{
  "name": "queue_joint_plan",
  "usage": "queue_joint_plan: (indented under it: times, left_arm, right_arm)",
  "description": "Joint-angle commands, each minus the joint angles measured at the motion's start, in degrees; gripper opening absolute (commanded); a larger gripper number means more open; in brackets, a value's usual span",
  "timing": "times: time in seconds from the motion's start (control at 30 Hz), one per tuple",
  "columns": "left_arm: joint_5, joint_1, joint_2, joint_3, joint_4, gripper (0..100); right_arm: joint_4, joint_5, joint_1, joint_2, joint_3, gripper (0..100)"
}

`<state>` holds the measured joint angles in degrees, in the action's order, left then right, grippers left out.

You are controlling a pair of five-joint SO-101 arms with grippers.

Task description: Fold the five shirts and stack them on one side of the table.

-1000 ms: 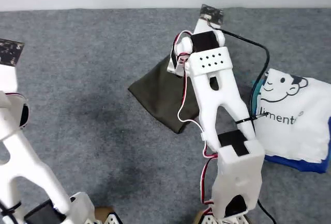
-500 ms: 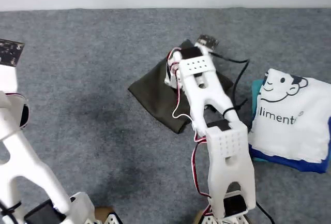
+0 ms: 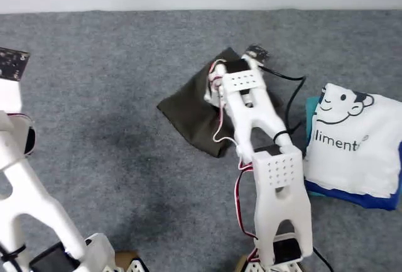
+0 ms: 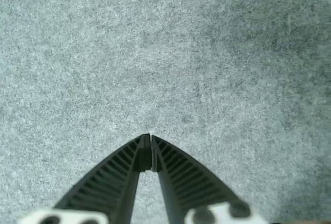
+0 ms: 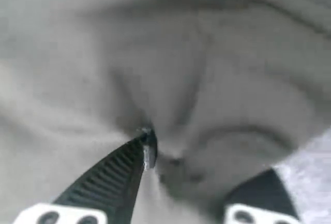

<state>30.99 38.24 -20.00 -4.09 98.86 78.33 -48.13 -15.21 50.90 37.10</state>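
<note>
A dark olive shirt (image 3: 191, 112) lies folded on the grey carpet near the middle of the table. My right gripper (image 3: 217, 93) is down on its right part. In the right wrist view the olive cloth (image 5: 170, 69) is bunched between the fingers of my right gripper (image 5: 196, 167), which is closing on a fold. At the right edge sits a stack of folded shirts with a white printed shirt (image 3: 358, 146) on top and a blue one (image 3: 370, 198) under it. Far off, my left gripper (image 4: 150, 151) hangs shut and empty over bare carpet.
My left arm (image 3: 22, 184) stands at the table's left edge. The right arm's black cable (image 3: 295, 93) loops between the olive shirt and the stack. Grey carpet (image 3: 107, 65) covers the whole table, with a pale wall along the far edge.
My right arm has drawn back from the far edge and come down onto the olive shirt. The shirt's far corner now shows, and the cloth lies in about the same place. The left arm stayed still.
</note>
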Motion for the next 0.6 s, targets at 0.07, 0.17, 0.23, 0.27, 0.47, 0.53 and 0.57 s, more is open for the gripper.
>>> queue_joint_plan:
  times: [0.07, 0.17, 0.23, 0.27, 0.47, 0.53, 0.57]
  left_arm:
    - [0.4, 0.4, -2.1, -2.2, 0.2, 1]
    - [0.4, 0.4, -2.1, -2.9, 0.2, 1]
    - [0.4, 0.4, -2.1, -2.9, 0.2, 1]
    - [0.4, 0.4, -2.1, -2.8, 0.2, 1]
    - [0.4, 0.4, -2.1, -2.7, 0.2, 1]
    - [0.4, 0.4, -2.1, -2.7, 0.2, 1]
    - [0.4, 0.4, -2.1, -2.7, 0.1, 1]
  right_arm:
    - [1.1, 6.3, 4.2, -0.7, 0.9, 0.8]
    - [5.6, 13.7, 4.1, -5.3, 0.9, 0.8]
    - [8.7, 18.9, 4.0, -9.4, 0.9, 0.8]
    - [10.0, 21.3, 4.0, -11.4, 0.9, 0.8]
    - [16.0, 31.7, 4.4, -23.0, 0.9, 0.8]
    - [18.2, 34.9, 4.4, -26.2, 0.9, 0.8]
    - [19.3, 36.5, 4.3, -27.6, 0.9, 0.8]
